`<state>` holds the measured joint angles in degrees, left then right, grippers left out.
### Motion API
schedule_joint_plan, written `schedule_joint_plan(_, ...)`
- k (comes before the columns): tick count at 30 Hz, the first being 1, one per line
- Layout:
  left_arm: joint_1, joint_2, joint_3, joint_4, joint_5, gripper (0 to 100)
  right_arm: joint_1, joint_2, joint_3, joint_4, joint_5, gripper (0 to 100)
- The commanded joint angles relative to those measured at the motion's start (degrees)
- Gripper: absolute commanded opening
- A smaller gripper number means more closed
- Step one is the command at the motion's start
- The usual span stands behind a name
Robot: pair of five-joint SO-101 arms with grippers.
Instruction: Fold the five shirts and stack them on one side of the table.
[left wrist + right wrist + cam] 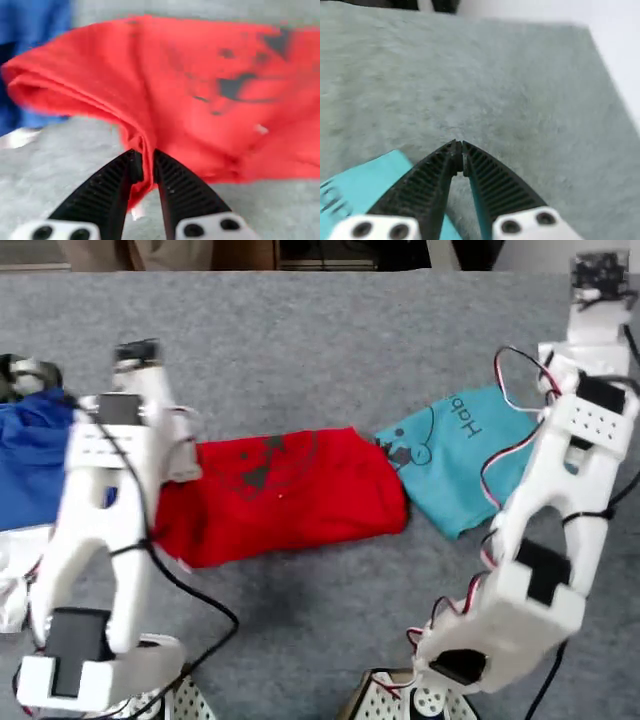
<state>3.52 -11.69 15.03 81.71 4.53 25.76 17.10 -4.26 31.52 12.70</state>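
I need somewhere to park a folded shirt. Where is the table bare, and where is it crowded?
Bare: the far strip of the table beyond the red shirt and teal shirt, and the near patch in front of the red shirt. Crowded: the left side, with the blue shirt, a white cloth and the left gripper pinching the red shirt.

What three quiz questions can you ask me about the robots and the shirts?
1. True or false: the red fabric shirt with a dark print lies between the blue fabric shirt and the teal printed shirt.
2. Which shirt is the left tool shut on? A blue, B red, C teal.
3. Fill in: the fuzzy table cover is ___.
Key: 1 true; 2 B; 3 grey.
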Motion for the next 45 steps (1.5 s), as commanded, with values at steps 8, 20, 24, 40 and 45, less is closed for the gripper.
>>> schedule_joint_plan(8,20.6,2.2,-12.1,-4.2,5.3,2,7.6,7.3,-3.6,-5.9,-13.7,1.2)
schedule_joint_plan(20,29.5,25.9,-31.4,-6.6,6.2,2,7.7,8.0,-5.1,-5.6,-13.7,1.2)
schedule_joint_plan(24,32.4,31.3,-37.9,-6.6,6.2,2,7.7,8.0,-5.1,-5.6,-13.7,1.2)
schedule_joint_plan(40,34.8,39.4,-43.8,-5.8,11.3,14,7.6,8.1,-5.1,-5.5,-13.7,1.2)
schedule_joint_plan(45,27.8,39.3,-50.9,-1.4,19.2,20,6.7,7.6,-5.6,-2.7,-10.5,0.9)
